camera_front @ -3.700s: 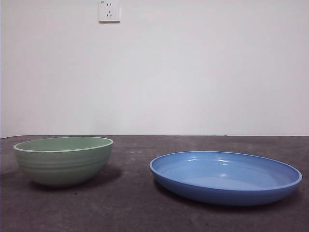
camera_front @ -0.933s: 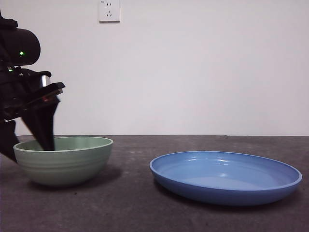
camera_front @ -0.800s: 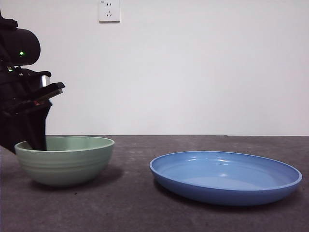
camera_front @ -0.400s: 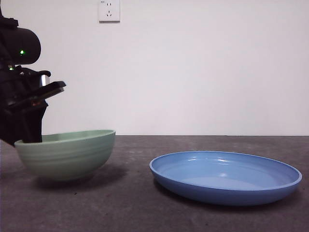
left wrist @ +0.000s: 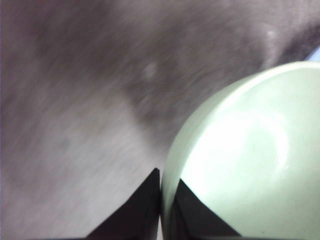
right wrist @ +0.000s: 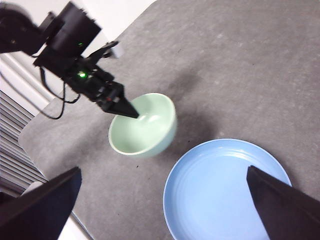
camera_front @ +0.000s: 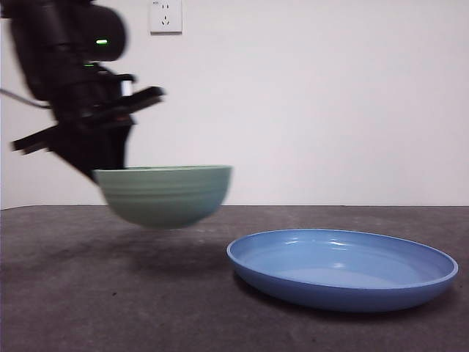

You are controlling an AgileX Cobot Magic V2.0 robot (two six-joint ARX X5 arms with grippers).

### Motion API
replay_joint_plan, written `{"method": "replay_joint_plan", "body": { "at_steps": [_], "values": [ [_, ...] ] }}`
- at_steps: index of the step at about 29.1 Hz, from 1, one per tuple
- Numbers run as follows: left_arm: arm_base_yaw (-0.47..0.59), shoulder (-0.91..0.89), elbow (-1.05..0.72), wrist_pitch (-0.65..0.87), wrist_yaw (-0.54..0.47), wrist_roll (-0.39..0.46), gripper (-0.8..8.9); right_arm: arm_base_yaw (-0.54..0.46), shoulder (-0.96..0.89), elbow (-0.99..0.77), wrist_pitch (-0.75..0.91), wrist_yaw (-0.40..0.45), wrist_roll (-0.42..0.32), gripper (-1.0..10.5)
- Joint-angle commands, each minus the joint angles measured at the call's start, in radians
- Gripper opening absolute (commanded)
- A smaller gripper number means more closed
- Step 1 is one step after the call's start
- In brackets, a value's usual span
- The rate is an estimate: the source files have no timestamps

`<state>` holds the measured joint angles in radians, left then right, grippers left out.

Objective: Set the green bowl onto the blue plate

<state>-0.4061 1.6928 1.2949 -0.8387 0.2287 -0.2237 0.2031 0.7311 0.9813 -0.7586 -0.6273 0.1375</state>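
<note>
The green bowl (camera_front: 165, 194) hangs level in the air above the table, to the left of the blue plate (camera_front: 341, 268) and apart from it. My left gripper (camera_front: 102, 167) is shut on the bowl's left rim, one jaw inside and one outside; the left wrist view shows the pinch (left wrist: 161, 186) and the bowl's pale inside (left wrist: 250, 150). The right wrist view looks down on the bowl (right wrist: 145, 127), the left gripper (right wrist: 127, 111) and the plate (right wrist: 225, 190), which lies flat and bare. My right gripper (right wrist: 163, 170) is open and empty, high above the plate.
The dark grey table (camera_front: 73, 301) runs back to a white wall with a socket (camera_front: 165, 16). In the right wrist view the table's edge (right wrist: 47, 165) lies beyond the bowl. The left arm's body (right wrist: 65, 35) reaches in from that side.
The left gripper came in, closed on the bowl's left rim, tilted it, then lifted it off the table and carried it right towards the plate. The plate has not moved.
</note>
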Motion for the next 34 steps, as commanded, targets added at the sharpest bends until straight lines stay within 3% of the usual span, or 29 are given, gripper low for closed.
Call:
{"method": "replay_joint_plan", "body": {
  "at_steps": [1,9,17,34],
  "values": [
    [-0.060,0.071,0.105,-0.024,-0.011,-0.006,0.09,0.004,0.006,0.018,0.006,-0.001,-0.007,6.5],
    [-0.222,0.249,0.336,-0.050,-0.012,-0.006,0.09,0.004,0.006,0.018,0.006,-0.001,-0.007,6.5],
    [-0.328,0.365,0.415,-0.035,-0.011,-0.006,0.09,0.004,0.006,0.018,0.006,0.000,-0.007,6.5],
    [-0.359,0.408,0.415,0.023,-0.024,0.006,0.09,0.004,0.006,0.018,0.006,0.000,-0.007,6.5]
  ]
}}
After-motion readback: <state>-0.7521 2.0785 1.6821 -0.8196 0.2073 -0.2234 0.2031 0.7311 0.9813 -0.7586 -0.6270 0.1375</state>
